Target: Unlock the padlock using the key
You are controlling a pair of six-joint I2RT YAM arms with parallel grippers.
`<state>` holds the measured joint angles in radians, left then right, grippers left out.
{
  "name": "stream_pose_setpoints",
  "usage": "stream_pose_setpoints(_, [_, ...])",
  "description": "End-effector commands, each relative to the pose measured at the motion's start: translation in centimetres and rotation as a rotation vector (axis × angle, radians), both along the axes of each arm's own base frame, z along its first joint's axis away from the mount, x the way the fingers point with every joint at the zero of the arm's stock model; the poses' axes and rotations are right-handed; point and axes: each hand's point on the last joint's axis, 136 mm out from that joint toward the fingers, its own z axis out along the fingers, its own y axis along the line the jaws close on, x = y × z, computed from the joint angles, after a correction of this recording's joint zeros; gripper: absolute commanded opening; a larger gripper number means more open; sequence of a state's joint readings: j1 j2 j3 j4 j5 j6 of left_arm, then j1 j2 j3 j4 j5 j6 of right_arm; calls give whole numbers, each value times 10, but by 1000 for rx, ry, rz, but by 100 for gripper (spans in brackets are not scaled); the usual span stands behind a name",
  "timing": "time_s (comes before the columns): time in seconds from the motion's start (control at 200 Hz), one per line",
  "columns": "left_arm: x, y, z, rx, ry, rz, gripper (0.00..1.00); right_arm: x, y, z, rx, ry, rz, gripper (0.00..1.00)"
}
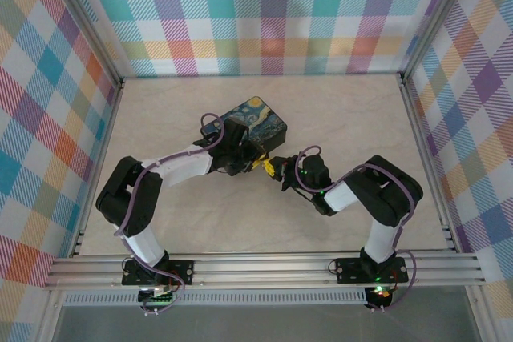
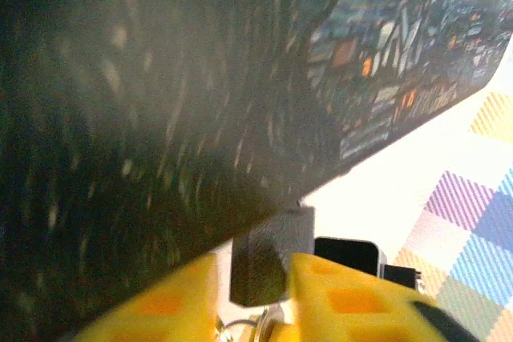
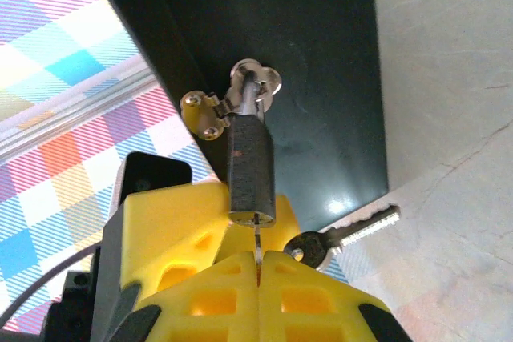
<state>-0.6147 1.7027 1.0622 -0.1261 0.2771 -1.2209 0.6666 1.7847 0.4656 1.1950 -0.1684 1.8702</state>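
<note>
The dark-bodied padlock (image 3: 250, 170) hangs by its silvery shackle from a hasp on the side of the painted tin (image 3: 321, 54). My right gripper (image 3: 258, 257) is shut on the thin silvery key (image 3: 257, 238), whose tip sits in the keyhole at the lock's bottom face. A second key (image 3: 357, 231) dangles to the right on a ring. In the left wrist view the padlock (image 2: 268, 254) sits between the yellow fingers of my left gripper (image 2: 252, 276), which is partly open under the tin (image 2: 160, 78). From above, the left gripper (image 1: 245, 159) and right gripper (image 1: 273, 170) meet at the tin's near side.
The blue-and-yellow tin (image 1: 256, 118) stands mid-table. Plaid walls enclose the beige table (image 1: 345, 118) on three sides, with an aluminium rail (image 1: 264, 266) along the near edge. Both arms fold inward towards the tin.
</note>
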Motion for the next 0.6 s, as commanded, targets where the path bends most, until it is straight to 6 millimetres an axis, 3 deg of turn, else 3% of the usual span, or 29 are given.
stream_pose_setpoints(0.0, [-12,1,30,19,-38,-81,42,4,-6,15,36,-53,-38,0])
stream_pose_setpoints(0.15, [-14,8,36,95,-59,-135,52,3,0,3,-12,-65,51,0])
stream_pose_setpoints(0.29, [-11,10,29,150,-44,-182,61,0,-1,-6,-67,-77,95,0])
stream_pose_setpoints(0.595, [1,-11,19,165,-13,-248,72,0,-13,-6,-119,-104,117,0])
